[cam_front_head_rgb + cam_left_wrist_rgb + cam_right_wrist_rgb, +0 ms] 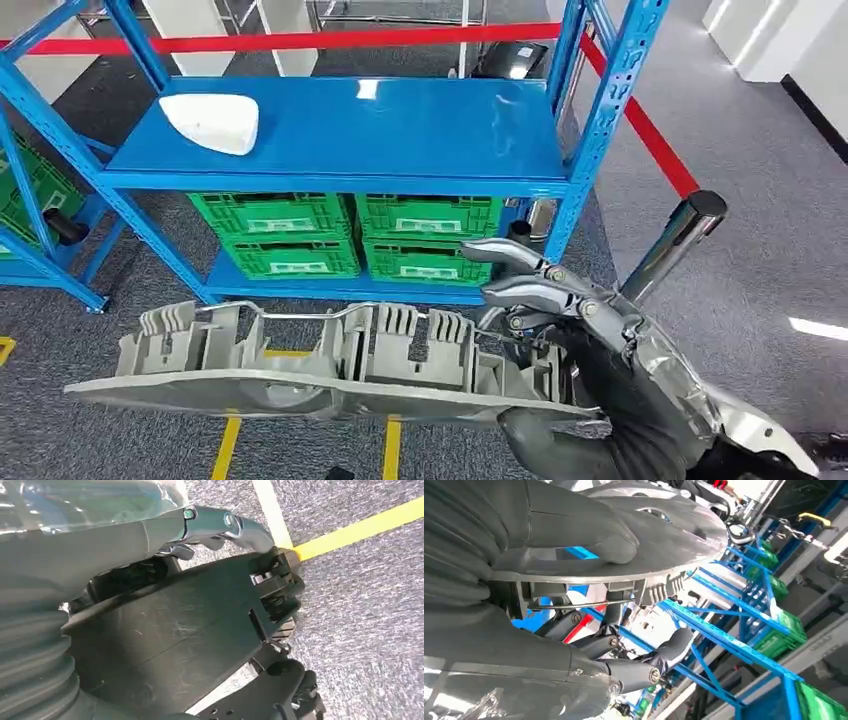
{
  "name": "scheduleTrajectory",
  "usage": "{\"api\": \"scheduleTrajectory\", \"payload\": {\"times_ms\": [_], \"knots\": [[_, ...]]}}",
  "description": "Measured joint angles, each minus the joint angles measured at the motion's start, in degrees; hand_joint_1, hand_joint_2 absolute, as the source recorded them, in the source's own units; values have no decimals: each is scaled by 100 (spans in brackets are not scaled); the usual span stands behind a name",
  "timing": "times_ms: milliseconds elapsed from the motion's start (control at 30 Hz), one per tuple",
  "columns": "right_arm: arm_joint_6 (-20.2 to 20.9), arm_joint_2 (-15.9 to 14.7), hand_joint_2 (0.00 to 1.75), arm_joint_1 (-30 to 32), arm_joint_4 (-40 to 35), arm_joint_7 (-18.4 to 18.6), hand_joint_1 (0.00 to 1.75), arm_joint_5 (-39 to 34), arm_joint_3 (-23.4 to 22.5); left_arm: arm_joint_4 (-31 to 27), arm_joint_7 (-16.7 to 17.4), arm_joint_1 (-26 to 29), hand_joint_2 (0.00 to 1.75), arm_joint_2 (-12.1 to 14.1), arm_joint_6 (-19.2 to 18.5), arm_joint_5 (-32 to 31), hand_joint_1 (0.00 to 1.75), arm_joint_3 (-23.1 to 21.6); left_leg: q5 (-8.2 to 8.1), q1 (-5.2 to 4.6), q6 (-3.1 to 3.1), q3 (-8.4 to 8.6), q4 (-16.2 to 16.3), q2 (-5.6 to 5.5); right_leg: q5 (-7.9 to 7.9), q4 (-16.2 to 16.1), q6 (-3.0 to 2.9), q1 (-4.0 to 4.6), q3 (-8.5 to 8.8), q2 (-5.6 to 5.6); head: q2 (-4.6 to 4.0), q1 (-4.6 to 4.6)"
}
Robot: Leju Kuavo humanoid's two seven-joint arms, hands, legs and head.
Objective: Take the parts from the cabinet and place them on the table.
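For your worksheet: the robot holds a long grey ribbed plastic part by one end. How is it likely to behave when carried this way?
The long grey ribbed plastic part probably stays fairly stiff: it spans the head view without visible sag. It likely wants to droop or twist, since the right hand grips only one end. Its thin moulded ribs look prone to snapping if knocked against the blue metal shelf.

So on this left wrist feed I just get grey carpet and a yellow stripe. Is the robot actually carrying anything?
Observer: Yes. In the head view, the right hand grips a long grey plastic part near its right end and holds it level.
Operator: What is in front of it?
Observer: A blue shelf rack, with a white part lying on the left of its upper shelf.
Operator: Anything underneath that?
Observer: Green crates sit on the lower shelf in two stacks, side by side.
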Motion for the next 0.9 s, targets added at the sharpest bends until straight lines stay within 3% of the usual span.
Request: {"api": "scheduleTrajectory", "payload": {"times_ms": [67,100,133,167,200,233,267,300,333,367,400,500,533,567,633,667,700,733,800,833,867,900], "knots": [[-4,2,175,0,0,0,175,0,-7,-2,-4,-13,175,0,-2,-2,0,0,-548,19,-80,-121,374,3,103,0,-67,0,-102,-5,0,-63],[-2,2,175,1,0,0,175,-2,-2,0,-4,-27,175,0,-2,-2,0,0,-899,42,-109,-213,820,3,163,3,-79,7,-170,-5,0,-87],[-2,2,175,3,0,0,175,-2,-2,0,-4,-36,175,0,-2,0,0,0,-1151,56,-130,-292,1277,3,217,9,-82,14,-244,-7,0,-90],[-2,2,175,5,0,0,175,-2,0,-2,-4,-39,175,0,-2,0,0,0,-1249,63,-142,-309,1591,3,268,17,-80,18,-315,-7,0,-99],[-2,2,175,5,0,0,175,-2,2,0,-2,-38,175,0,-4,0,0,0,-1186,69,-139,-242,1693,3,320,33,-74,21,-399,-7,0,-110],[-4,2,175,5,0,0,175,-2,2,0,4,-31,175,0,-4,2,0,-2,-1021,71,-132,-94,1602,2,367,52,-66,23,-481,-5,0,-114],[-2,2,175,5,0,0,175,0,2,0,11,-16,175,0,-4,7,0,-2,-813,71,-113,138,1318,1,410,66,-56,24,-556,2,0,-118],[-2,2,175,6,0,0,175,0,2,0,20,0,175,0,-4,9,0,-4,-630,70,-77,495,810,-3,459,78,-41,29,-615,12,0,-125],[-2,2,175,5,0,0,175,0,0,0,26,21,175,2,-4,9,0,-7,-617,65,-26,859,268,-34,505,80,-25,26,-646,18,0,-131],[-4,2,175,3,0,0,175,0,-2,0,26,30,175,9,-6,9,0,-9,-782,38,16,1088,-156,-39,544,83,15,48,-681,20,0,-132],[-4,2,175,10,0,0,175,0,-2,0,26,30,175,7,-15,7,0,-11,-814,33,25,1138,-297,-37,597,74,54,42,-691,12,0,-131],[-20,2,175,18,0,-2,175,9,-2,0,28,69,175,7,-15,9,0,-13,-654,-9,149,995,-374,-26,759,-22,171,22,-691,0,0,-134],[-30,0,175,43,0,-4,175,9,-2,0,33,67,175,7,-11,11,0,-15,-564,38,179,1029,-410,16,589,55,186,13,-748,11,0,-127],[-42,0,175,47,0,-9,175,11,0,0,31,71,175,7,-7,13,0,-15,-506,27,233,946,-410,11,248,297,192,18,-833,17,0,-90],[-50,2,175,85,0,-15,175,32,4,0,33,73,175,-4,-4,13,0,-17,-413,19,261,780,-361,16,-369,1071,207,7,-1030,18,0,-40],[-55,2,175,109,0,-15,175,46,4,0,33,72,175,-7,-4,13,0,-20,-361,12,265,680,-330,16,-537,1472,220,8,-1107,19,0,-29],[-55,0,175,116,0,-15,175,52,6,0,33,66,175,-7,-4,15,0,-20,-306,6,261,572,-293,17,-473,1718,228,7,-1113,18,0,-16],[-55,0,175,123,0,-15,175,61,9,0,24,58,175,-7,-2,13,0,-20,-266,5,252,470,-253,18,-268,1708,231,5,-1018,17,0,-9],[-57,0,175,127,0,-15,175,70,7,0,22,29,175,-7,-2,13,0,-20,-207,6,223,267,-135,18,140,1096,224,4,-530,9,0,0],[-57,0,175,126,0,-15,175,79,4,-2,20,14,175,-7,-2,11,0,-20,-191,6,205,199,-55,16,153,613,211,4,-187,-8,0,4],[-57,2,175,121,0,-15,175,85,0,-4,20,-1,175,-7,-2,11,0,-17,-176,-26,174,116,14,12,-115,169,184,21,96,-13,0,13],[-57,0,175,126,-2,-17,175,96,-4,-4,20,-1,175,-4,-4,11,0,-20,-147,-25,142,93,50,13,-156,65,148,27,125,9,0,2]]}}
